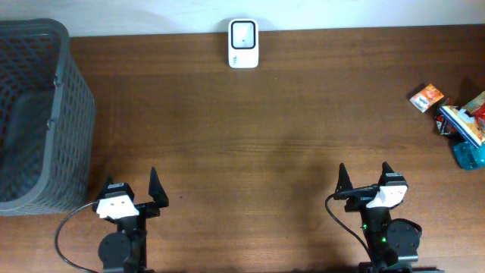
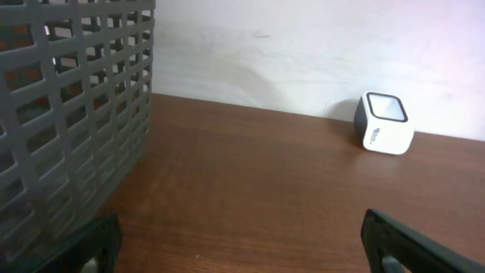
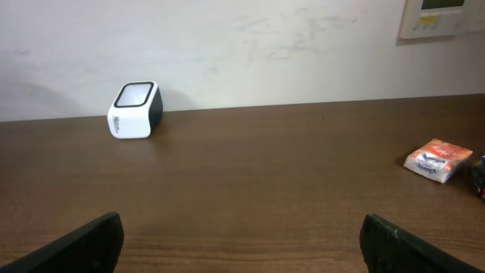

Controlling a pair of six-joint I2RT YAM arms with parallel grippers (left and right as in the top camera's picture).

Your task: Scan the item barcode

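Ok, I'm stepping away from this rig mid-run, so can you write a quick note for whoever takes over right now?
Grippers: the left gripper and the right gripper are both open and empty, parked at the near edge.
Things: the scanner stands at the back edge, centre. The orange packet and a pile of items lie at the right edge. The basket is on the left.
Done: nothing, no item picked up.
Left: pick an item and show its barcode to the scanner.
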